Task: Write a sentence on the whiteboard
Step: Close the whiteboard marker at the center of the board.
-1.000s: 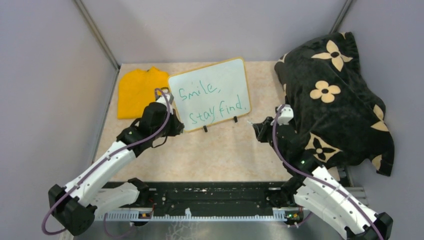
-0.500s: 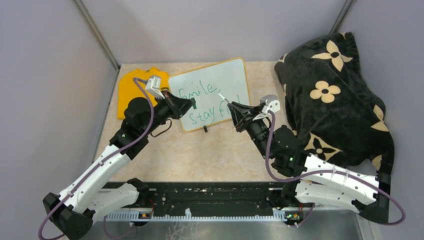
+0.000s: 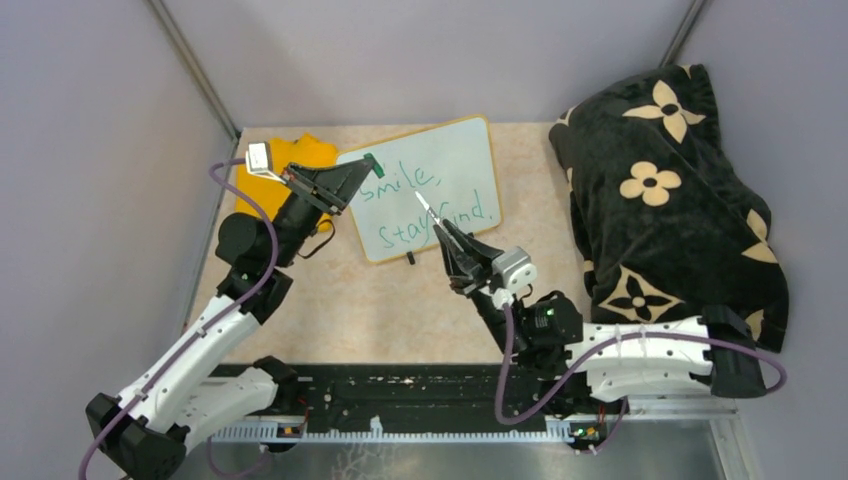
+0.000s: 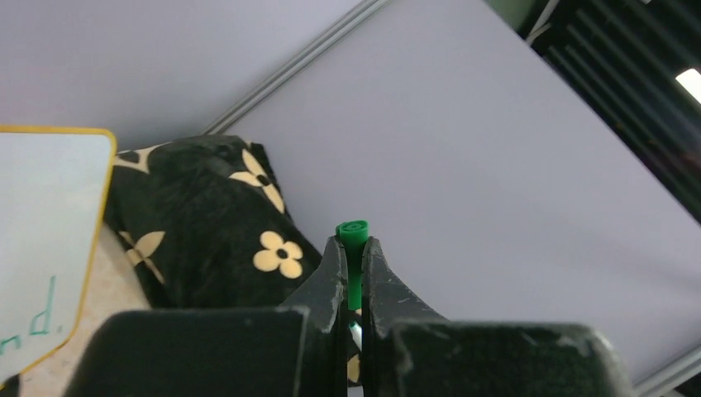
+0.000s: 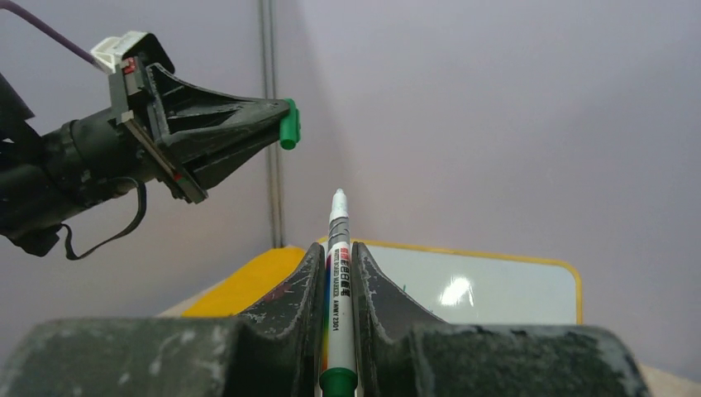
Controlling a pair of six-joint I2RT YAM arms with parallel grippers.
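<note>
The whiteboard (image 3: 462, 150) leans at the back of the table, with the green sentence (image 3: 403, 183) "Smile, Stay find." in two lines on it. My left gripper (image 3: 362, 166) hangs over the board's upper left corner, shut on a small green marker cap (image 3: 372, 161); in its wrist view the cap (image 4: 353, 240) sticks out between the fingers. My right gripper (image 3: 441, 230) hovers before the board's lower middle, shut on a white marker (image 3: 425, 205) whose bare tip (image 5: 337, 198) points up toward the cap (image 5: 288, 126). The marker and the fingers cover part of the second line.
A folded yellow cloth (image 3: 305, 150) lies left of the board, partly under my left arm. A big black cloth with cream flowers (image 3: 670, 190) is heaped along the right side. Grey walls close in the left, back and right.
Both arms have risen off the table. The left gripper carried the cap up to the board's upper left corner. The right arm swung left, bringing the marker in front of the board.
</note>
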